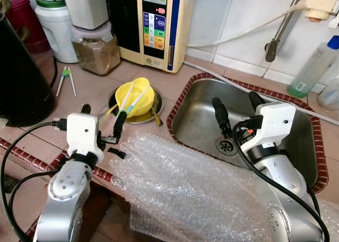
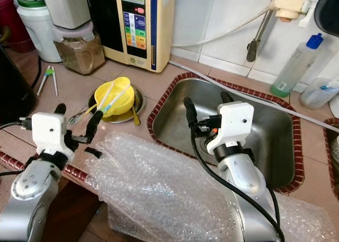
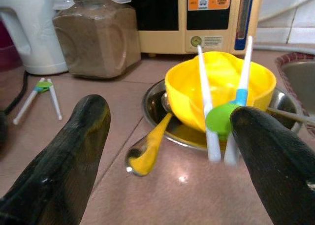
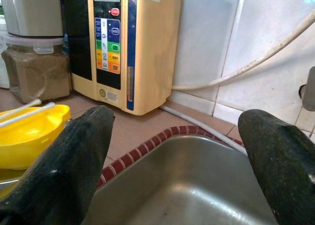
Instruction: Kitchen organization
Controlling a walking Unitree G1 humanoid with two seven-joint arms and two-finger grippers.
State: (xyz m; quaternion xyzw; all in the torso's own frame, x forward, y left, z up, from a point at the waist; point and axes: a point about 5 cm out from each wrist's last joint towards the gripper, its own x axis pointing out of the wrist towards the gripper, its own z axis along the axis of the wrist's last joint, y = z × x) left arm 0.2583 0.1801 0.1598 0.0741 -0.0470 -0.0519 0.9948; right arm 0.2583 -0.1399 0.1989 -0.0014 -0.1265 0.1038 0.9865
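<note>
Tiled counter runs to the brick-edged sink; bubble wrap overhangs the front edge.
Head views: left gripper spread wide, empty, near the yellow bowl. Right gripper spread, empty, over the sink.
Left wrist: yellow spoon beside the bowl.
Right wrist: water ionizer behind the sink rim.

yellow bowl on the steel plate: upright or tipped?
Upright. The yellow bowl sits on the steel plate, its mouth facing up, with white training chopsticks resting across it.

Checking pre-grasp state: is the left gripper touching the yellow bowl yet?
Apart. In the left wrist view the open left gripper sits short of the yellow bowl, with the bowl, plate and spoon in view between the fingers.
</note>
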